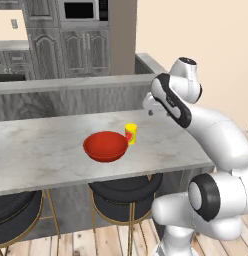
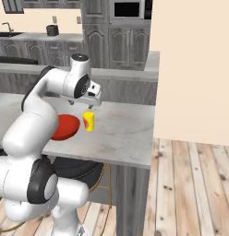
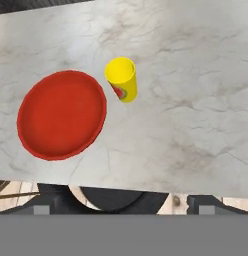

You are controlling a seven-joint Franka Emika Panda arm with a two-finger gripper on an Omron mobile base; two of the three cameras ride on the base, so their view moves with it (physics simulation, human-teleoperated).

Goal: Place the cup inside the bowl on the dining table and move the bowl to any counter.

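Cup [image 3: 121, 78] and bowl [image 3: 62, 114] stand side by side on the marble worktop [image 3: 196, 100], the cup upright just beside the bowl's rim, very near it though we cannot tell if they touch; this closeness helps us, because the lift from one to the other will be short. The bowl sits open side up and has nothing in it, so we judge the first step, cup into bowl, is not yet done; the carry to the stone counter [image 1: 71, 84] behind is also still to come. Our hand [image 2: 92, 104] hangs above the worktop, over the cup and a little behind it in the right base view, with its fingers spread wide and nothing between them; the hand camera looks straight down on both things, which suggests we are lining up for a descent from above. The cup is narrow, so wide fingers should pass around it easily; the risk we see is knocking it against the bowl or tipping it. Both things lie toward the near edge, above a dark stool [image 1: 126, 192]; a careless push could send them off.
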